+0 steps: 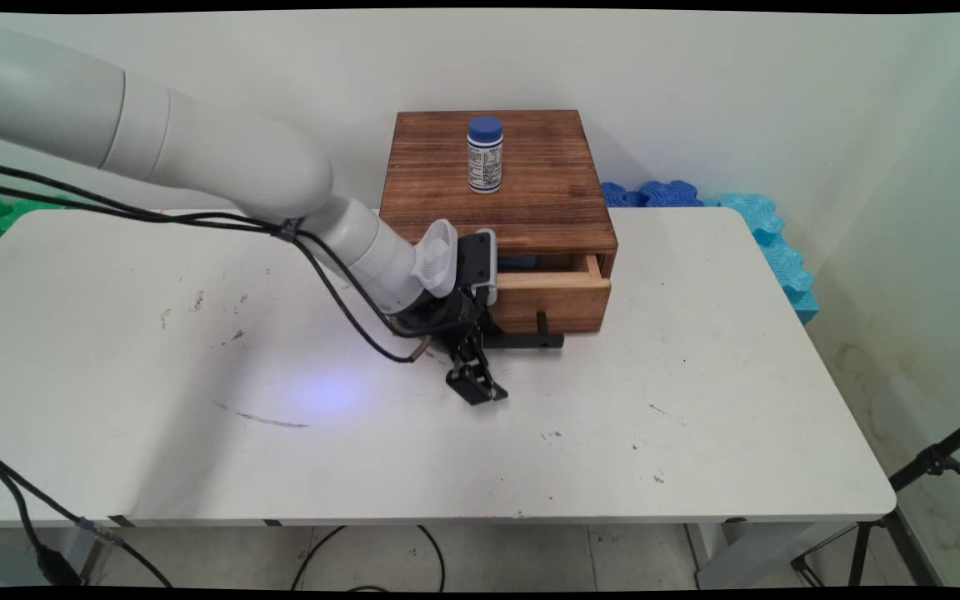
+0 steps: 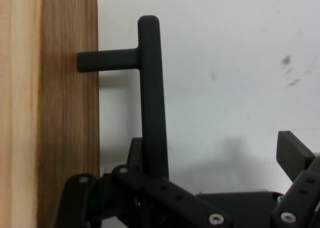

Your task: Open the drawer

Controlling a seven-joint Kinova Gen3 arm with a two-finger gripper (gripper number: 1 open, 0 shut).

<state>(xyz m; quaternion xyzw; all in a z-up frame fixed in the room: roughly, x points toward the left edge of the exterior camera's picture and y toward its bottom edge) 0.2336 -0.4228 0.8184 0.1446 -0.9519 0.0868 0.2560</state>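
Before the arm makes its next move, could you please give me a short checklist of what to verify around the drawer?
1. Gripper open: ok.
2. Drawer partly pulled out of the wooden box: ok.
3. Black handle inside the open gripper: cannot tell; the hand view shows it close along one side.
4. Bottle upright on top of the box: ok.
5. Cables clear of the drawer: ok.

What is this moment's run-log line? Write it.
tool: open, low beside drawer handle | drawer: slightly open | blue-capped bottle: upright on wooden box
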